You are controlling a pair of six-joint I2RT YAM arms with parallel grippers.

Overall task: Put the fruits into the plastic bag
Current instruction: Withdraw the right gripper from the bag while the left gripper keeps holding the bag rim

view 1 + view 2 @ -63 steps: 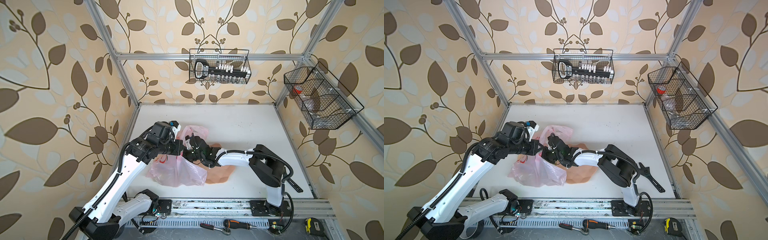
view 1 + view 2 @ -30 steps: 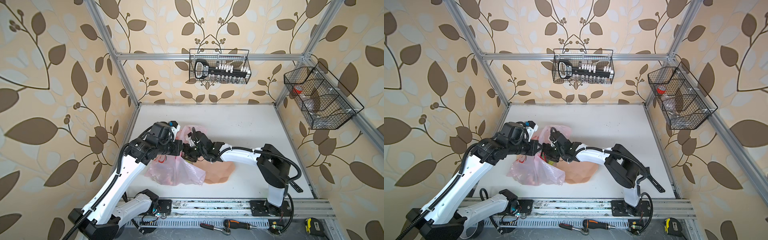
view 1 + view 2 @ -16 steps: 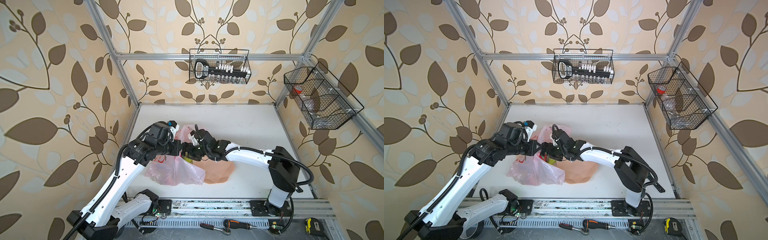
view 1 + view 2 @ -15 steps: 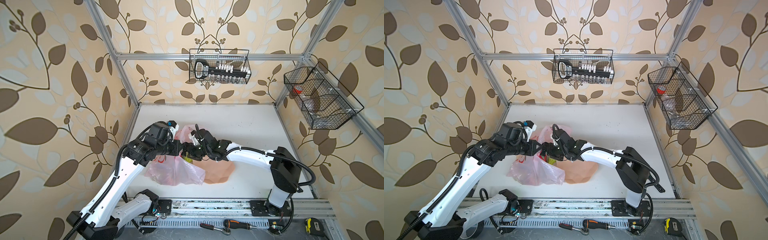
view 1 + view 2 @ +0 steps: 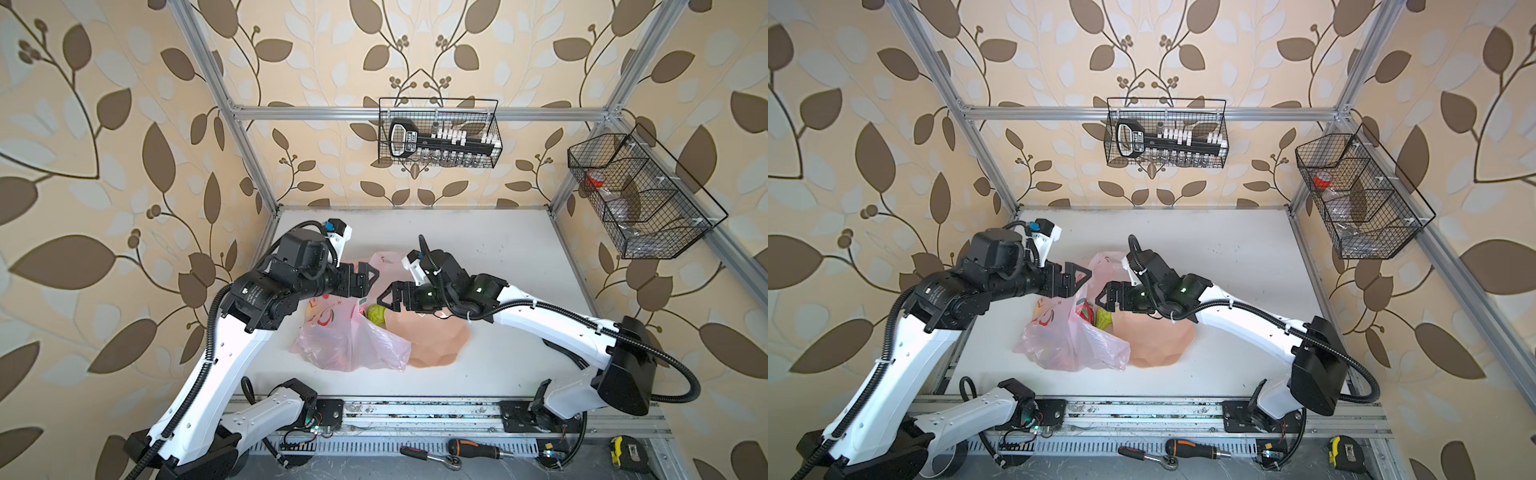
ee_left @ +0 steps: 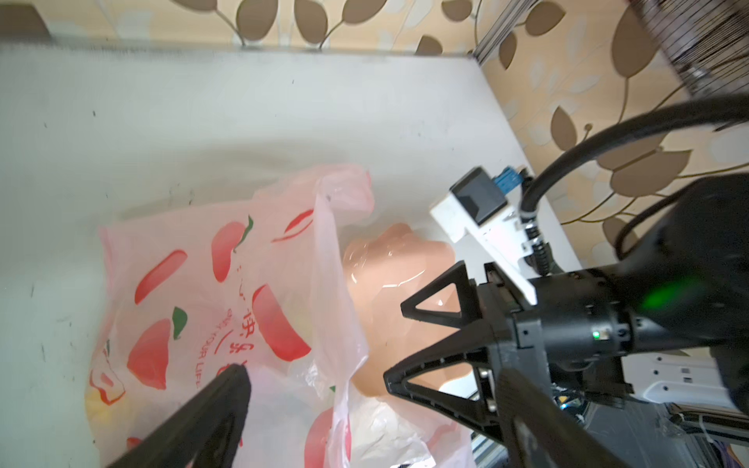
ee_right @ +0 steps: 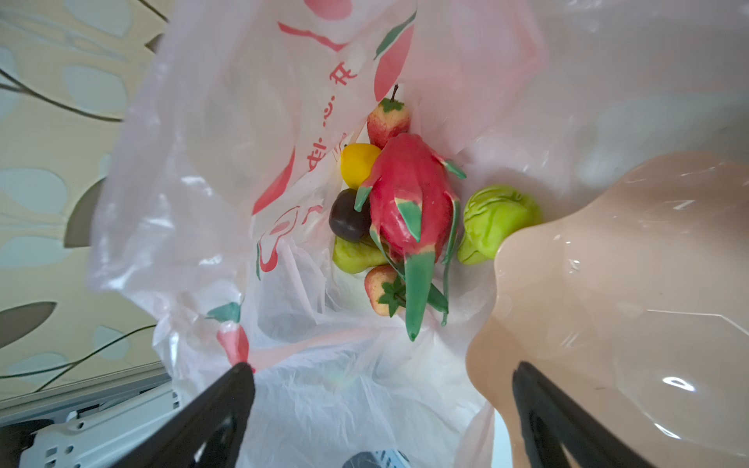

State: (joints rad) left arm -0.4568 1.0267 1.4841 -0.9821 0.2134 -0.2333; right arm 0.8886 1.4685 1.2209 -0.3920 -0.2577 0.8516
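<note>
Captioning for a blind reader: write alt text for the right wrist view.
A red toy dragon fruit lies on a lemon, a plum, two strawberries and a green pear, beside a green toy cabbage, in the open mouth of the pink plastic bag. A peach scalloped plate sits beside them, and the open right tool hovers over the pile.

Plastic bag (image 5: 349, 347): thin translucent film, crinkled, light sheen
Plate (image 5: 436, 340): smooth glossy plastic, bright highlights
Dragon fruit (image 7: 409, 194): painted finish, matt, slightly uneven
Strawberry (image 7: 389, 121): rough, grainy matt surface
Pear (image 7: 496, 219): matt, smooth skin
Plum (image 7: 348, 221): smooth, dull sheen
Table top (image 5: 498, 249): white, matt, scuffed
Frame rail (image 5: 332, 113): bare metal profile, satin
Wire basket (image 5: 436, 99): black coated wire
Arm shell (image 5: 232, 345): smooth white plastic, semi-gloss
</note>
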